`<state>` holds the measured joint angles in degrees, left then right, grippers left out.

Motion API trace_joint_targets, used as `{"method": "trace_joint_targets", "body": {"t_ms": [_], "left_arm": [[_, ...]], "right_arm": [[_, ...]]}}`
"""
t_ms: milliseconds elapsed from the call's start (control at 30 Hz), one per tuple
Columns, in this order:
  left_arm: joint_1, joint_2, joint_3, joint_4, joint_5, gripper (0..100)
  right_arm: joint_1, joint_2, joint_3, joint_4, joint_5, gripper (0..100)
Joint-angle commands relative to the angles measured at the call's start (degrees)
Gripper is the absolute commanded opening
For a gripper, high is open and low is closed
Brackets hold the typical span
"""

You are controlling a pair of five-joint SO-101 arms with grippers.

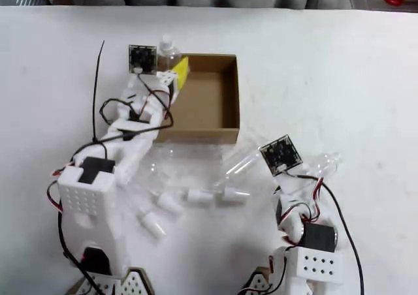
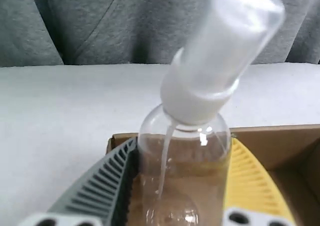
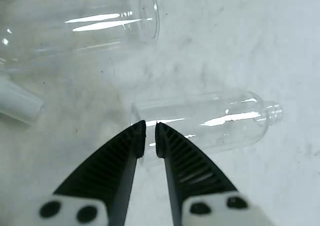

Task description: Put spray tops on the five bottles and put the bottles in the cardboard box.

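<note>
Spray tops, four of them, lie loose on the table near one cardboard box. Left hand grips one capped bottle over the box corner. Right hand, nearly closed on nothing, sits by two clear bottles lying down.

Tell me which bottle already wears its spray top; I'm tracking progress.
The bottle in the left gripper, at the cardboard box's far corner. The other bottles lie on the table without tops.
</note>
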<state>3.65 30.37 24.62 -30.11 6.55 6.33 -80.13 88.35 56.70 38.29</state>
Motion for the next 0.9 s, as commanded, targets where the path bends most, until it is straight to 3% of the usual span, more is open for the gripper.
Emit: {"method": "trace_joint_targets", "body": {"t_ms": [0,333,867], "left_arm": [[-0.48,-6.2,-1.23,0.62,-0.09,25],[0.04,-13.32,4.66,0.62,-0.09,25],[-0.75,-8.13,0.62,0.26,-0.09,25]], "right_arm": [[1.19,0.57,1.41,-0.04,0.7,1.7],[1.19,0.57,1.41,-0.04,0.7,1.7],[1.19,0.57,1.41,0.31,0.7,1.7]]}}
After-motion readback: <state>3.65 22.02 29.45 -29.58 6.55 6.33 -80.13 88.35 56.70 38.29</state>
